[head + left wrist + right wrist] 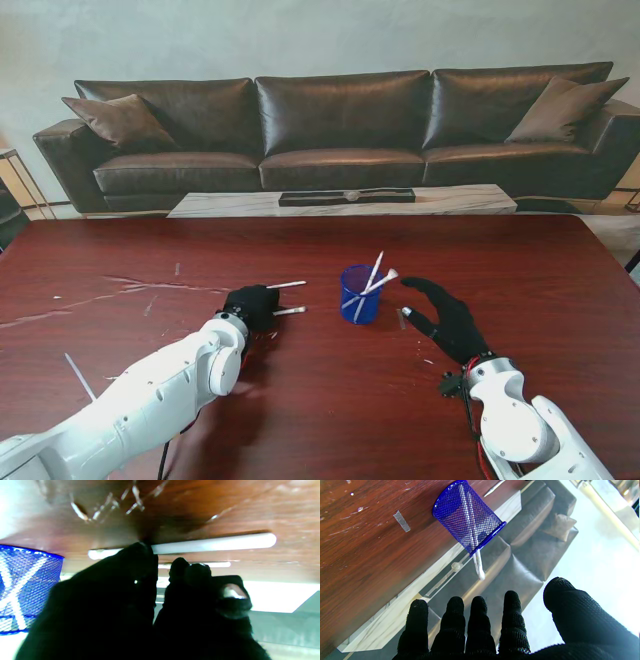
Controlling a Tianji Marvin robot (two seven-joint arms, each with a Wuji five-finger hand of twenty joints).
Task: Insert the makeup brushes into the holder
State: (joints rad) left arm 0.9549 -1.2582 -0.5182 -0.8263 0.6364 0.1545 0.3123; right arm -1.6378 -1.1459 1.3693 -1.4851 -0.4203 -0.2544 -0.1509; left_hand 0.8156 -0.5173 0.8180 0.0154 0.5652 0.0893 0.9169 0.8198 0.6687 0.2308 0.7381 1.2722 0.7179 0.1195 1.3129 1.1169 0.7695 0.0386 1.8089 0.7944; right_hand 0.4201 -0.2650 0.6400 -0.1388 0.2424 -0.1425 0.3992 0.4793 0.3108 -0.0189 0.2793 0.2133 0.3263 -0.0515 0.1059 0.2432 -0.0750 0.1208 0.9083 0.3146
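Left hand on desk brushes; two brushes already in holder.

The left hand (pixel 250 303) sat centre-left of the frame, fingers curled over two white brushes (pixel 287 286) lying on the desk (pixel 560 280); whether it truly gripped one could not be told. The right hand (pixel 445 318) was released, fingers spread, right of the blue mesh holder (pixel 359 293), which stood upright at centre with two brushes crossed inside. Judged: the brushes looked light, thin, rigid and smooth, liable to roll or slip; best pinched mid-handle (pixel 212 543), clear of the bristle end.
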